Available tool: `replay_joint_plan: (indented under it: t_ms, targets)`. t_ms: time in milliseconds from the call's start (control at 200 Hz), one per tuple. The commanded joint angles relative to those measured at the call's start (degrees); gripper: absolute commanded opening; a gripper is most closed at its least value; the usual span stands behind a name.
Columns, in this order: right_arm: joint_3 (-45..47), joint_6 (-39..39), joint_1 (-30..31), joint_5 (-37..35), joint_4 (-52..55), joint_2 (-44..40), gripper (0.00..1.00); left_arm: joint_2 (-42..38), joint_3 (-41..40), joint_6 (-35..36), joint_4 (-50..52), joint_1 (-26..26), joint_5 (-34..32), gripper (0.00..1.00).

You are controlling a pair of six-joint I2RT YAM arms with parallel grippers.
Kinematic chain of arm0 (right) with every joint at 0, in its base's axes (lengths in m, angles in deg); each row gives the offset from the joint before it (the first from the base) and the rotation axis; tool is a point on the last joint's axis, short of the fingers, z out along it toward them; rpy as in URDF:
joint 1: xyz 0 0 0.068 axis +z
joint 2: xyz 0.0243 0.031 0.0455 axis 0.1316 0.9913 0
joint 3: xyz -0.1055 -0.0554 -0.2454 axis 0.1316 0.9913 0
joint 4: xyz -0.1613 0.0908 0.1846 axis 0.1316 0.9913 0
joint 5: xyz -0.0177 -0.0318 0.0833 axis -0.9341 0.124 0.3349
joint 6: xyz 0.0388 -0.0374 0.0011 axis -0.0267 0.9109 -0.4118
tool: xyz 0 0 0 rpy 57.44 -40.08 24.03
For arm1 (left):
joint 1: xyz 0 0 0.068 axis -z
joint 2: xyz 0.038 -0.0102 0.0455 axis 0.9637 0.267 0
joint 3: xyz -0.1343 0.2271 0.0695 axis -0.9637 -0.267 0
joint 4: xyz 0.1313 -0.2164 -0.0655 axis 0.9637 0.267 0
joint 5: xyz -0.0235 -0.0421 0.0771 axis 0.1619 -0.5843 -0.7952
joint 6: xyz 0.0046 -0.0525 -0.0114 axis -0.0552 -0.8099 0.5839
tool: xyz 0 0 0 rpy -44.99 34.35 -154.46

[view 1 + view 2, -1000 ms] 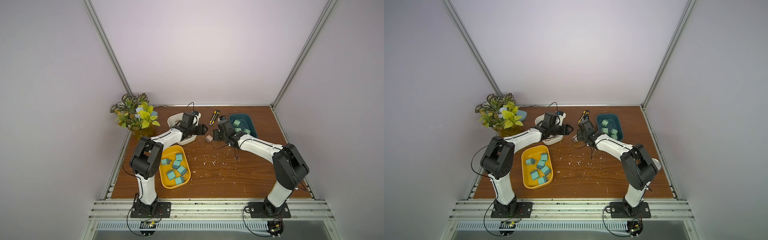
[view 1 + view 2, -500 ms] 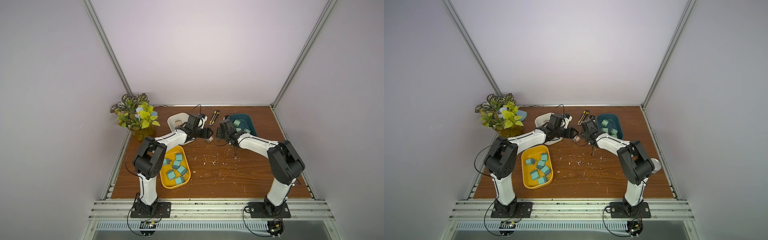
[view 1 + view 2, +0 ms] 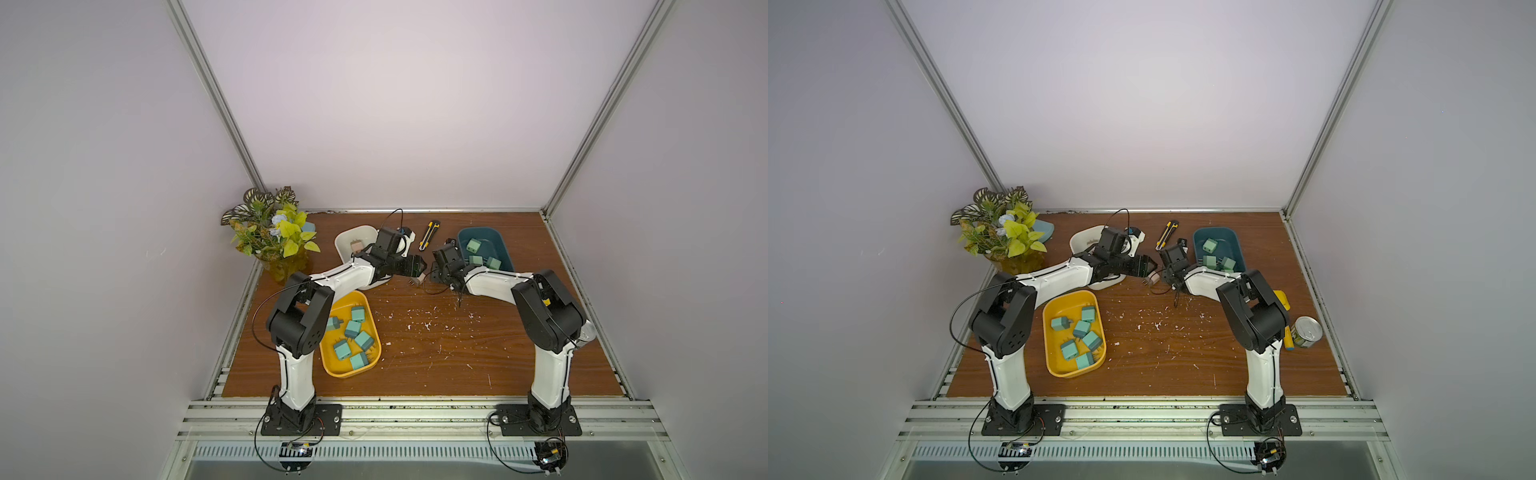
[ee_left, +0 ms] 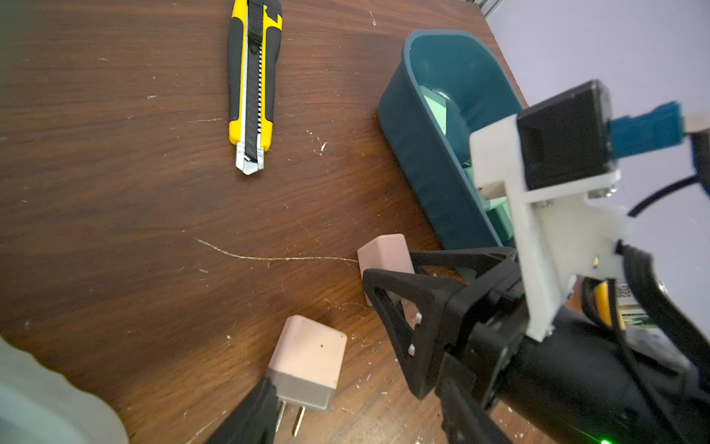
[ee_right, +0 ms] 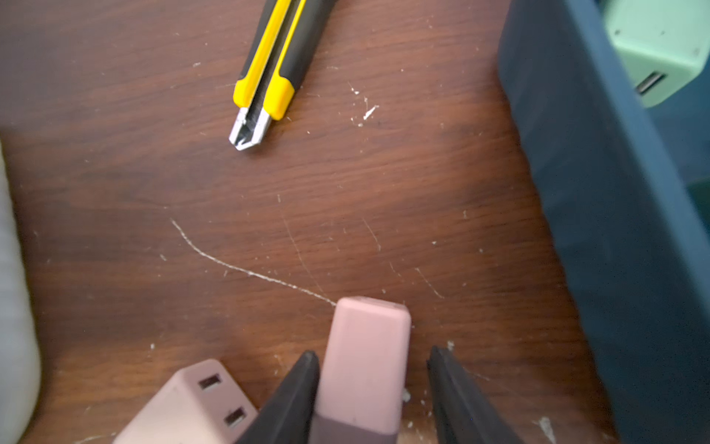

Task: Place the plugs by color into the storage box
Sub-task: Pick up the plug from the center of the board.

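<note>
Two pale pink plugs lie on the table between my grippers. My right gripper (image 5: 374, 369) straddles one pink plug (image 5: 365, 361); one finger touches it and a gap shows at the other finger, so it stands open. My left gripper (image 4: 357, 419) is open around the second pink plug (image 4: 307, 357), with one finger (image 4: 249, 415) against its prong end. In a top view the white box (image 3: 343, 239) holds a pink plug (image 3: 355, 246), the yellow box (image 3: 345, 374) holds several teal plugs (image 3: 352, 328), and the dark teal box (image 3: 505, 249) holds mint plugs (image 3: 473, 245).
A yellow-black utility knife (image 3: 428, 235) lies at the back between the white and dark teal boxes. A potted plant (image 3: 274, 232) fills the back left corner. A tin can (image 3: 1306, 330) stands by the right arm. White flecks litter the table's middle.
My left gripper has come away from the white box toward the pink plugs. My right gripper's jaws have narrowed around its plug.
</note>
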State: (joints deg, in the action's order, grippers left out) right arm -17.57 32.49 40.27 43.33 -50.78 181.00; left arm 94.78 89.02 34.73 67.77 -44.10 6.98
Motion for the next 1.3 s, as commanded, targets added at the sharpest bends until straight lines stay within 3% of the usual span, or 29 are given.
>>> replay_joint_plan:
  t_ms: [0, 410, 731, 1051, 1291]
  targets:
    - [-1.32, -0.87, -0.43, -0.05, -2.02, 0.02, 0.46, 0.87, 1.83, 0.85, 1.28, 0.03, -0.01, 0.70]
    - [4.24, 1.66, -0.28, 1.10, -3.05, -6.65, 0.31, 1.33, 2.60, -0.22, 1.73, 0.06, 1.14, 0.68]
    - [4.79, 3.52, -0.28, 8.33, -3.61, -7.61, 0.14, 1.14, 2.65, -0.03, 1.96, 0.39, 0.71, 0.68]
    - [7.59, 4.47, -0.30, 12.54, -5.43, -10.75, 0.06, 1.05, 2.81, 1.05, 2.50, 0.71, -0.59, 0.68]
    - [10.11, 5.01, -0.28, 18.81, -8.08, -12.94, 0.06, 0.84, 3.10, 2.07, 3.11, 1.11, -1.33, 0.68]
